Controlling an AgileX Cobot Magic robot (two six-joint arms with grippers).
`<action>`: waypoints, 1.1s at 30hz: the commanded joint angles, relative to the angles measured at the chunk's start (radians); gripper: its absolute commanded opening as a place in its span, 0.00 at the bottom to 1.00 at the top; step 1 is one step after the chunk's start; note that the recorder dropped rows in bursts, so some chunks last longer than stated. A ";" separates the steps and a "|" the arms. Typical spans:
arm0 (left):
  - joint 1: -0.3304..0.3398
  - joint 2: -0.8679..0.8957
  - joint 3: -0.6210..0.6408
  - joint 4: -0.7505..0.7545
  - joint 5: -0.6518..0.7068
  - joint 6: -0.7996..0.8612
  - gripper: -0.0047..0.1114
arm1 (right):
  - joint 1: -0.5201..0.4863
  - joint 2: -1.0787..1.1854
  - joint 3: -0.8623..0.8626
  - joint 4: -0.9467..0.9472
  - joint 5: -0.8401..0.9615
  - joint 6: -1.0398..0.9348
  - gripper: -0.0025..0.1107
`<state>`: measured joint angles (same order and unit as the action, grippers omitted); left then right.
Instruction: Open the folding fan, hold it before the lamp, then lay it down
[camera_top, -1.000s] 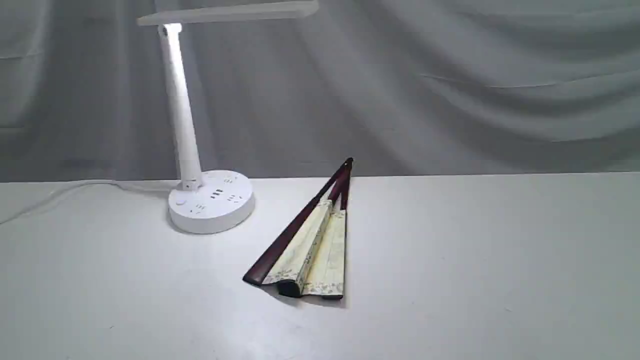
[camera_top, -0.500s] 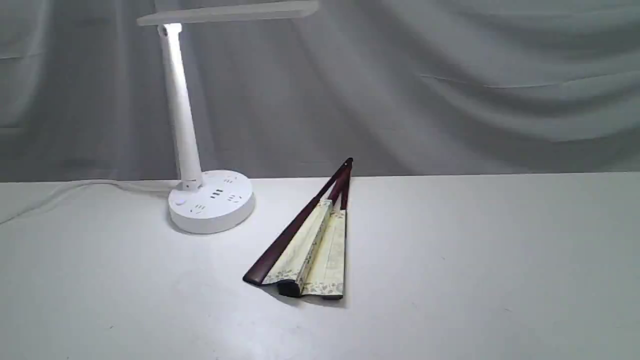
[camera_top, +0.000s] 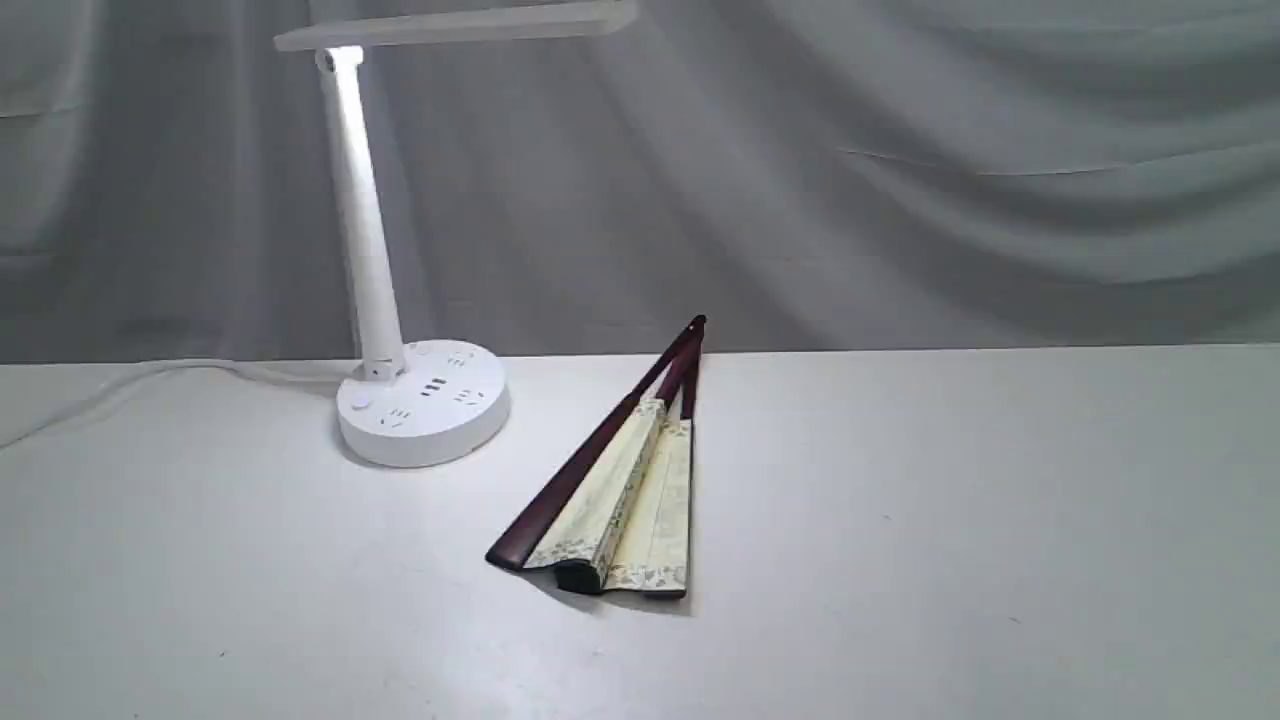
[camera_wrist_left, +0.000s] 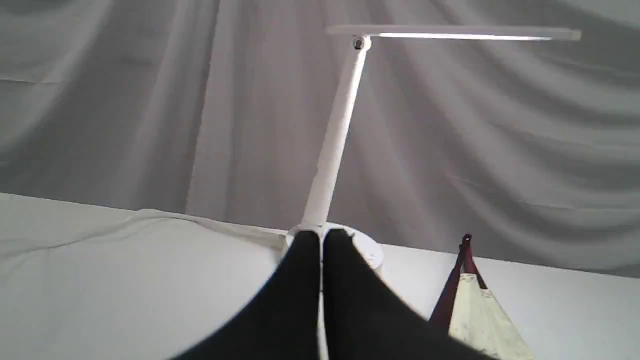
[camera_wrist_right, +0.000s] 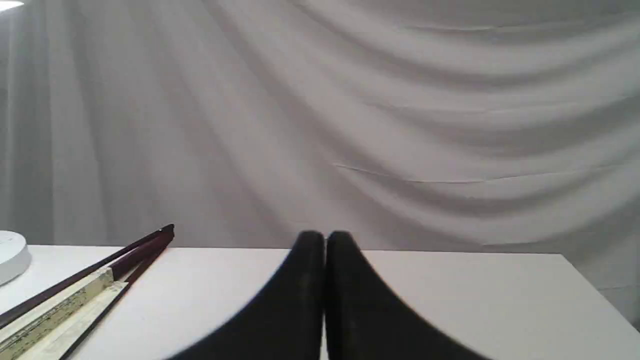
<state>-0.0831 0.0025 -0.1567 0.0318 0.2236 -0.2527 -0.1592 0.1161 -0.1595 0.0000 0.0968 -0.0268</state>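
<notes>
The folding fan lies mostly folded on the white table, its maroon pivot end pointing to the back, its cream leaf slightly spread toward the front. It also shows in the left wrist view and the right wrist view. The white lamp stands at the back left, lit, with its flat head high above. My left gripper is shut and empty, its black fingers in front of the lamp base. My right gripper is shut and empty above the table. Neither gripper appears in the exterior view.
A white cable runs from the lamp base to the left along the table's back edge. A grey draped cloth hangs behind the table. The table's right edge shows in the right wrist view.
</notes>
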 joint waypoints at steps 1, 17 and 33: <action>0.003 -0.002 -0.073 -0.021 0.105 -0.011 0.04 | 0.002 -0.006 -0.078 -0.008 0.105 0.002 0.02; 0.003 0.148 -0.233 -0.021 0.240 0.000 0.04 | 0.002 0.310 -0.272 -0.014 0.204 0.002 0.02; 0.003 0.568 -0.233 -0.025 0.121 0.016 0.20 | 0.002 0.722 -0.321 -0.016 0.166 0.002 0.02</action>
<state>-0.0831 0.5265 -0.3846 0.0149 0.3614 -0.2461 -0.1592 0.8089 -0.4732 0.0000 0.2830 -0.0268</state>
